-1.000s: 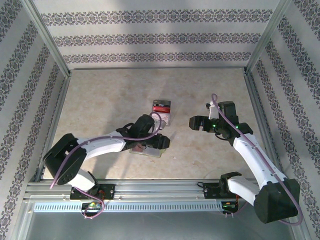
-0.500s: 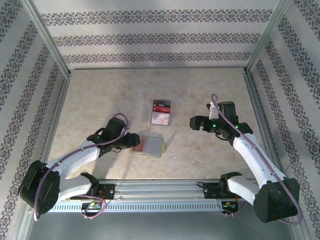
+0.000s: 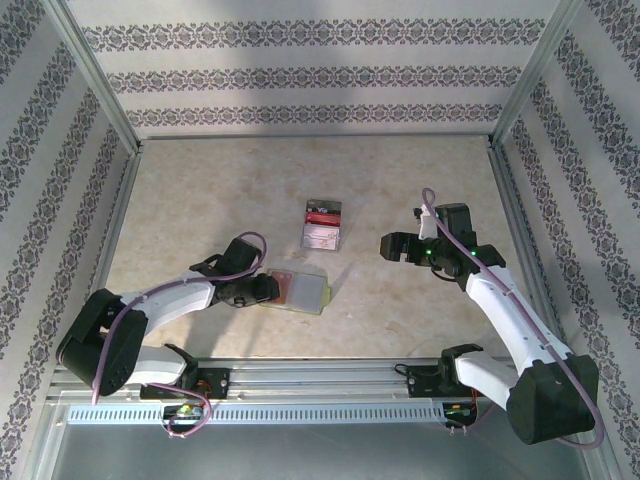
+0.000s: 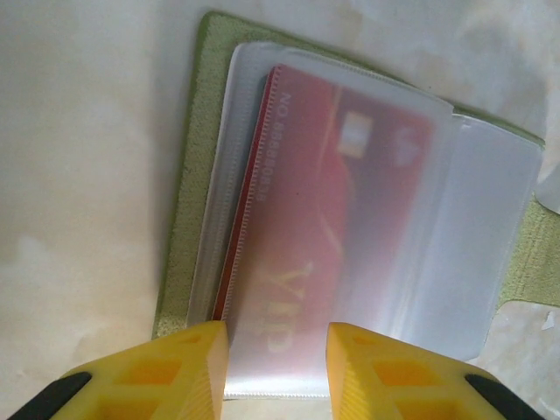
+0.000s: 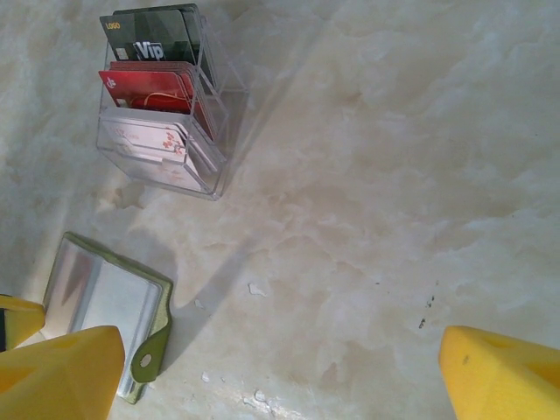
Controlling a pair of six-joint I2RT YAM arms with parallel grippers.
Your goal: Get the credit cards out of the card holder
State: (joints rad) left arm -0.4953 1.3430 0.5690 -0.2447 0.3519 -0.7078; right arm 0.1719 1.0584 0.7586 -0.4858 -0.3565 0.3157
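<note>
Left gripper [image 4: 278, 339]: my yellow fingers [image 4: 175, 367] are sitting part-open, straddling the near edge of the frosted sleeve [image 4: 490, 254] in the card holder [image 4: 179, 219]. Nothing is clamped between them. I can't tell if the tips are touching the plastic.

The left wrist view is giving the detail. A red card [image 4: 341, 227] is sitting inside the sleeve, with a pale chip patch and yellow lettering blurred through the plastic. A second red edge is peeking out along its left side. The holder is lying open and flat, with its olive fabric border showing around the sleeve.

Right gripper [image 5: 276, 341]: my fingers are spread wide, holding nothing, hanging above bare table. Its wrist view is picking up the holder's [image 5: 114, 302] green snap tab [image 5: 144, 360], plus the clear plastic tray [image 5: 162, 166] with a dark VIP card [image 5: 149, 39], a red card and a white one stacked in steps.

The top view is showing the layout. The holder [image 3: 297, 291] is lying just ahead of the left gripper [image 3: 262, 290]. The tray [image 3: 323, 225] is beyond it and apart from it. The right gripper [image 3: 385, 245] is off to the tray's right, also apart. The marbled beige table [image 3: 200, 190] is lying open on the left, the far side and the right.
</note>
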